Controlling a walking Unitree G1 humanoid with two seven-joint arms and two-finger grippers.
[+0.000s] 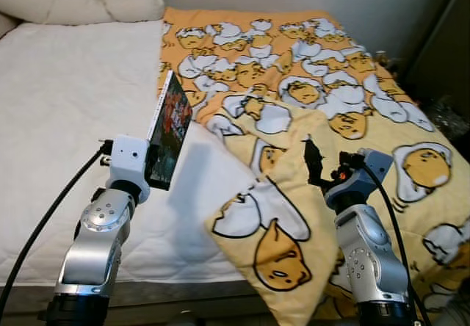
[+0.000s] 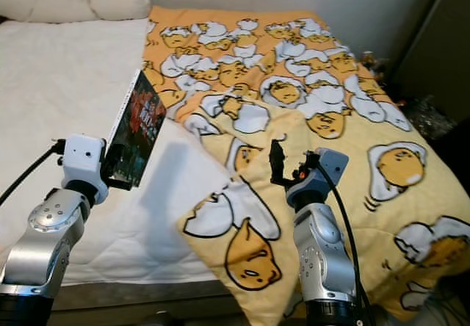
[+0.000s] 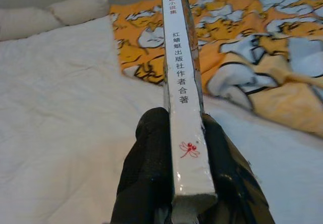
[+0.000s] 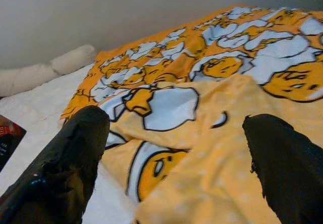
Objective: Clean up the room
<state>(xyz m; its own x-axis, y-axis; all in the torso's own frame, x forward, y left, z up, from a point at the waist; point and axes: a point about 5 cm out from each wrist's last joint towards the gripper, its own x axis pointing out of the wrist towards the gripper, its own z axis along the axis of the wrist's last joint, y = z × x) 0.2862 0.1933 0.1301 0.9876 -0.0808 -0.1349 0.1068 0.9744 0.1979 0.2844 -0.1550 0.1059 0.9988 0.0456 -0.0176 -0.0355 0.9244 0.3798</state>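
Left gripper holds a book upright over the bed; right gripper hangs spread above the yellow blanket.

The left gripper is clamped on the lower end of a book, one black finger pressed to each cover, the white spine with its printed characters and small red dragonfly mark facing the wrist camera. The book stands on edge, tilted, above the white mattress. To that gripper's right, the right gripper has its fingers set wide apart with nothing between them, just over the folded-back corner of the egg-patterned blanket. Beyond both grippers the blanket spreads across the bed's right half, and pale pillows lie against the far wall.
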